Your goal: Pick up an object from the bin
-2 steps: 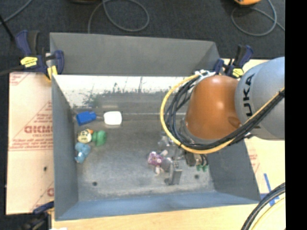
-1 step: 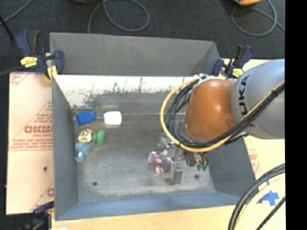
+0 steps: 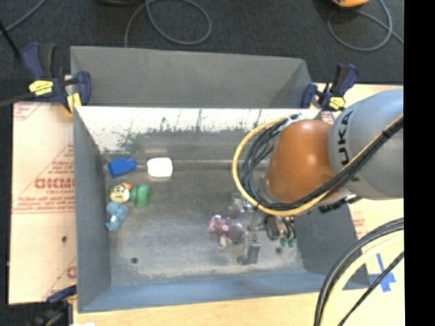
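Lettering "UKA" is showing on the arm (image 3: pixel 367 134); its gripper (image 3: pixel 250 250) is hovering beside a purple toy (image 3: pixel 219 225) just right of the bin's (image 3: pixel 95 250) centre, and I cannot tell how far it is open.

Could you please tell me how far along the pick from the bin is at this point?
Done: the gripper is down near the floor of the bin, right of centre, beside a small purple thing. In hand: nothing that I can see gripped. Left: the grasp and the lift out. The blue piece, the white piece and the few small things below them lie apart at the left.
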You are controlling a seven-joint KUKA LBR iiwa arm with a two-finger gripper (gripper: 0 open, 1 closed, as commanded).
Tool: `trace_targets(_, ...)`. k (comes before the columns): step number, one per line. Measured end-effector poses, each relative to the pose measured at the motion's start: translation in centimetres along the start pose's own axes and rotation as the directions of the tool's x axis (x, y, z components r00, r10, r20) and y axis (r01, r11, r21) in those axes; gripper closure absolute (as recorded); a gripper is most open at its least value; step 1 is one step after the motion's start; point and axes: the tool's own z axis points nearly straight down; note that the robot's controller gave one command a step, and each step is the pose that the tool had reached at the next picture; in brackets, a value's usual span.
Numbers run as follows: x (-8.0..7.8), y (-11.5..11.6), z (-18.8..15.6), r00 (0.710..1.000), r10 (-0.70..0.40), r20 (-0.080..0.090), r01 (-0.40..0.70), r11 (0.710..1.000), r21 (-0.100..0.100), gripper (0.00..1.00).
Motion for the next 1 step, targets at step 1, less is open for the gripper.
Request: trace_targets(1, 0.09, -0.46, 1.09, 0.992, 0.126, 0.0, -0.126, 0.992, 0.0, 0.0)
